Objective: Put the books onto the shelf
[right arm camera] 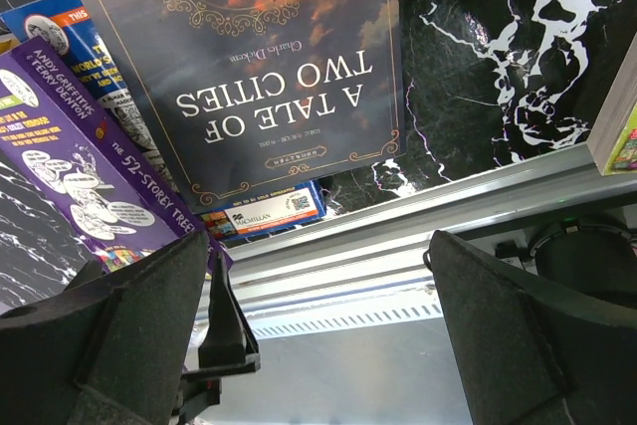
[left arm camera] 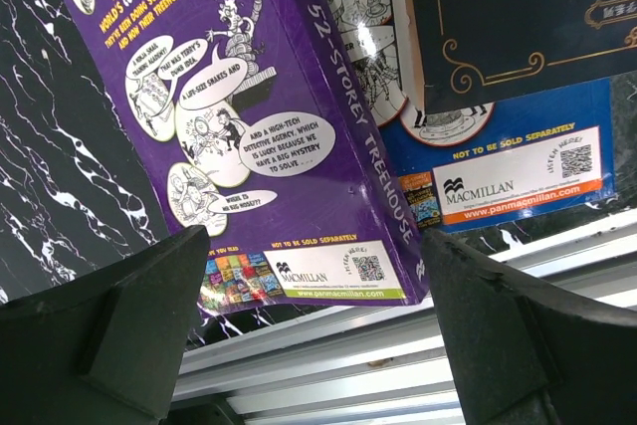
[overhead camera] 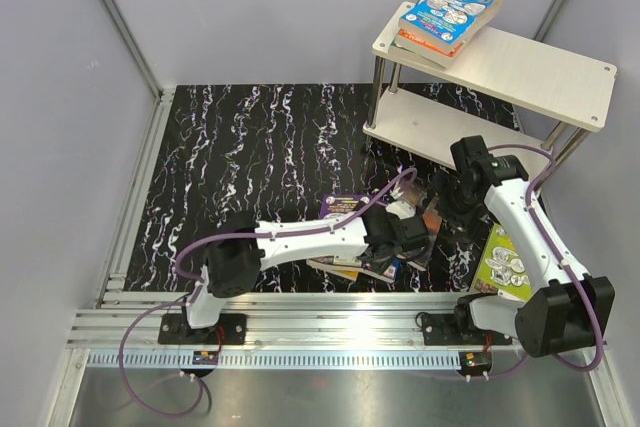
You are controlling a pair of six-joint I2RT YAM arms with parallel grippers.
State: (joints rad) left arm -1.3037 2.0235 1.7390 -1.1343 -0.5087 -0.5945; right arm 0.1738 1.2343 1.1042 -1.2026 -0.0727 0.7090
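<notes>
Though half-hidden, a book pile (overhead camera: 338, 205).

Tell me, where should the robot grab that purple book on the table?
Probably across its width at the near end, coming from the rail side. The purple book lies flat, partly over a blue book, spine exposed, and the left gripper has its open fingers above the book's near end.

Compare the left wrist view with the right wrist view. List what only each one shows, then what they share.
Left wrist only: the barcode and publisher label on the purple book, and the open left gripper. Right wrist only: the dark book with its full title, A Tale of Two Cities, the edge of a lime-green book at right, and the open right gripper. Both: purple book, dark book lying over a blue book, black marbled table, metal rail.
</notes>
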